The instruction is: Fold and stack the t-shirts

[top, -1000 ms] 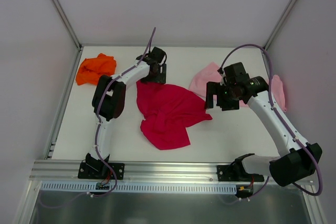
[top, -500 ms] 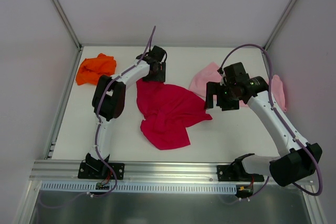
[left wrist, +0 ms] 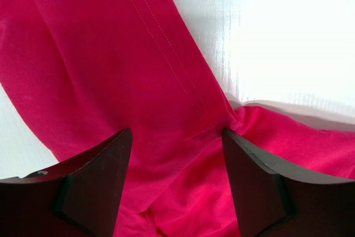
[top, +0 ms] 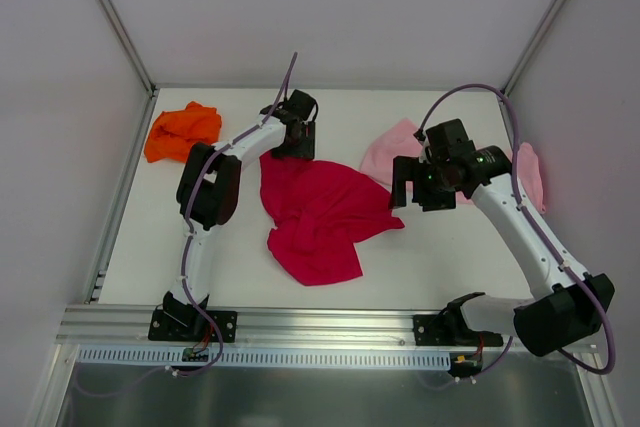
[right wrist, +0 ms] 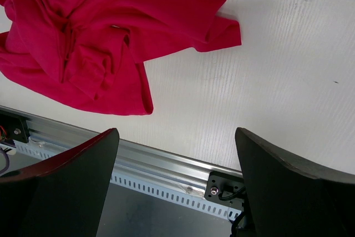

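Overall, a white table is seen, enclosed by pale walls, with three t-shirts lying unfolded and apart on it. The red t-shirt is spread crumpled at the middle of the table, one corner pointing toward the right arm. The pink t-shirt is found at the far right, partly hidden behind the right arm, so its full outline cannot be told. The orange t-shirt is bunched in the far left corner, well apart from the other two. The left gripper is held over the far edge of the red t-shirt, jaws spread, with a stitched hem and a gathered fold of red cloth seen between the fingers; nothing is clamped, and contact with the cloth cannot be told. The right gripper is held above bare table just beside the red t-shirt's right corner, jaws spread wide, nothing held.
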Robot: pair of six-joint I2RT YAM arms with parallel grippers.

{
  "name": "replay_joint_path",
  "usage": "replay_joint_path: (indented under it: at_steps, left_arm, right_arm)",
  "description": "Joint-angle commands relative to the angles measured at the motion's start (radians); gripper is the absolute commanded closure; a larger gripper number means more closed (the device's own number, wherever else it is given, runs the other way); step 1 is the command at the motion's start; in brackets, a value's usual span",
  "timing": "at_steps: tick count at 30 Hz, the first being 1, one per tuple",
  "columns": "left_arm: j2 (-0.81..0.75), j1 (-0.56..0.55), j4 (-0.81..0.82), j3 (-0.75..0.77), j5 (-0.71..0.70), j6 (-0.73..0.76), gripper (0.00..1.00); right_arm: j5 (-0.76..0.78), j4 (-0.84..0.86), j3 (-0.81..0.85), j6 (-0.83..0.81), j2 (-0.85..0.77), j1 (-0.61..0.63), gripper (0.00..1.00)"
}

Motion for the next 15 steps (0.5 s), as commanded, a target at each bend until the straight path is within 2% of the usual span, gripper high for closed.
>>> replay_joint_path:
  at_steps: [1,2,5,6,9,15]
  left_arm:
    - [0.017,-0.006,-0.011,-0.001,0.012,-0.024,0.34]
    - [0.018,-0.005,-0.013,-0.001,0.011,-0.025,0.44]
    - [0.02,-0.006,-0.013,-0.001,0.009,-0.027,0.57]
    - [0.02,-0.006,-0.016,-0.001,0.009,-0.027,0.66]
    - [0.022,-0.006,-0.021,-0.004,0.008,-0.025,0.69]
    - [0.012,-0.006,-0.014,-0.028,0.006,-0.024,0.86]
  right_arm:
    - [0.006,-0.021,0.043,-0.012,-0.037,0.008,0.09]
    - [0.007,-0.02,0.041,-0.012,-0.037,0.008,0.08]
    - [0.009,-0.023,0.036,-0.009,-0.041,0.008,0.08]
    - [0.01,-0.021,0.036,-0.009,-0.044,0.008,0.08]
    - [0.012,-0.023,0.036,-0.009,-0.048,0.01,0.09]
    - [0.012,-0.023,0.035,-0.006,-0.051,0.008,0.08]
